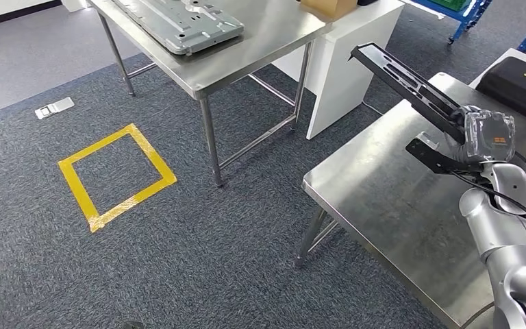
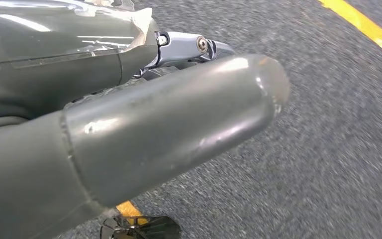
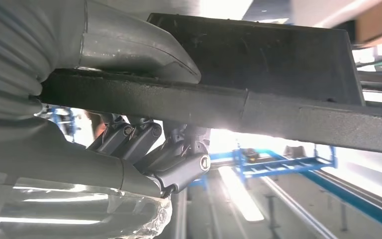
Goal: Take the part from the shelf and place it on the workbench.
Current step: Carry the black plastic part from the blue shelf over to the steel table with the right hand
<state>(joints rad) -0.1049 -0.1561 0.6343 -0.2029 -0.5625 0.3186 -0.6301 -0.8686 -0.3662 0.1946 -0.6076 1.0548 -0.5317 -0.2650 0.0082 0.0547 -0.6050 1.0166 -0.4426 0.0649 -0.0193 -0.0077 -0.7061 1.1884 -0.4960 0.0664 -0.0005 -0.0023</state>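
The part is a long black metal bracket with slots. My right hand grips it near one end and holds it tilted in the air above the steel workbench, its far end pointing up and away. In the right wrist view the thumb presses on the part's flat side and the dark fingers curl under it. My left hand hangs over the grey carpet, thumb stretched out, with nothing in it.
A second steel table at the back carries a grey metal panel. A white cabinet stands between the tables. A black case lies at the far right. A yellow tape square marks the carpet.
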